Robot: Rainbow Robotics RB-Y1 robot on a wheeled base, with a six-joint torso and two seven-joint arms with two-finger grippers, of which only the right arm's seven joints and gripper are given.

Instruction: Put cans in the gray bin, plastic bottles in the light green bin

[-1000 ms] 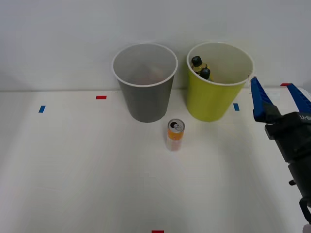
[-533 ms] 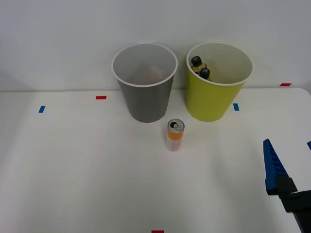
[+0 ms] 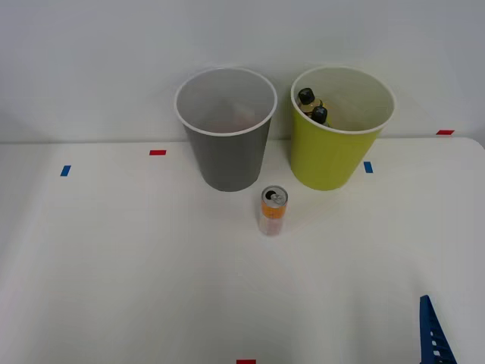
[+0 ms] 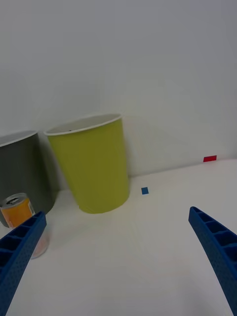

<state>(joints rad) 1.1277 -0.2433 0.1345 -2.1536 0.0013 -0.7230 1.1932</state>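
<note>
The claw [image 4: 118,247] has drawn back from beside the light green bin [image 3: 333,155] to the table's near edge.

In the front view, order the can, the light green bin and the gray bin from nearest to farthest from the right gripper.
1. Can, standing on the table in front of both bins.
2. Light green bin, back right.
3. Gray bin, back left.
The right gripper is at the lower right corner.

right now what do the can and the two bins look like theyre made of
The can looks like thin metal: a shiny silver top with a pull tab and printed orange and white sides. The gray bin and the light green bin look like matte moulded plastic, smooth-walled with white rims, though coated card can't be ruled out.
</note>
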